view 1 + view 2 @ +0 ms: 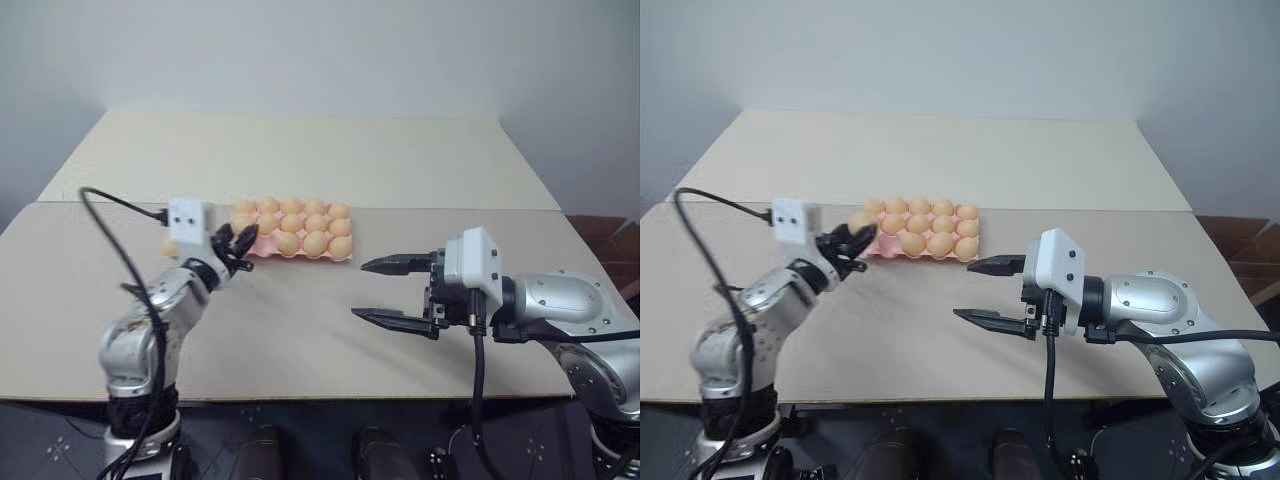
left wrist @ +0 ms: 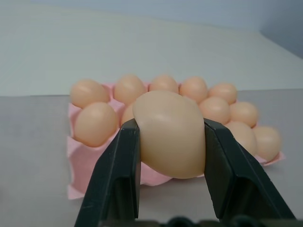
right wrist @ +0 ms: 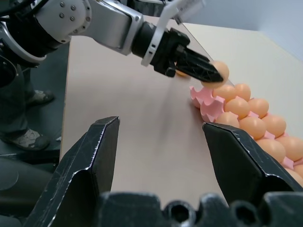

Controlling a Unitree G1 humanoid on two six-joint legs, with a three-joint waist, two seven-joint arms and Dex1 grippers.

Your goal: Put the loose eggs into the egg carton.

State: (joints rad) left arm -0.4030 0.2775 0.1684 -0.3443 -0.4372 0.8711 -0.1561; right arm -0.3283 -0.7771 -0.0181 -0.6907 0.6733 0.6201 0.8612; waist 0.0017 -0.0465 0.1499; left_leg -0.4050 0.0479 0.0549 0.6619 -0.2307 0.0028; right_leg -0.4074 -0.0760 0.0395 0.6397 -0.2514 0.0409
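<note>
My left gripper [image 1: 240,241] is shut on a light orange-tan egg [image 2: 170,132], held just above the table at the left end of the egg carton [image 1: 262,250]. The carton is a pink moulded tray, and several eggs [image 1: 315,222] sit in its cups. Another loose egg [image 1: 168,244] lies on the table left of the carton, partly hidden behind my left wrist's white camera box. My right gripper [image 1: 358,290] hovers open and empty over the table, in front of and to the right of the carton, its fingers pointing left. The right wrist view shows the left gripper [image 3: 208,71] with its egg [image 3: 221,70] beside the carton's end.
The beige table [image 1: 300,340] has a seam running behind the carton, with a second tabletop [image 1: 300,150] beyond it. A brown cardboard box [image 1: 605,240] stands off the table's right edge. A black cable [image 1: 110,235] loops from my left wrist.
</note>
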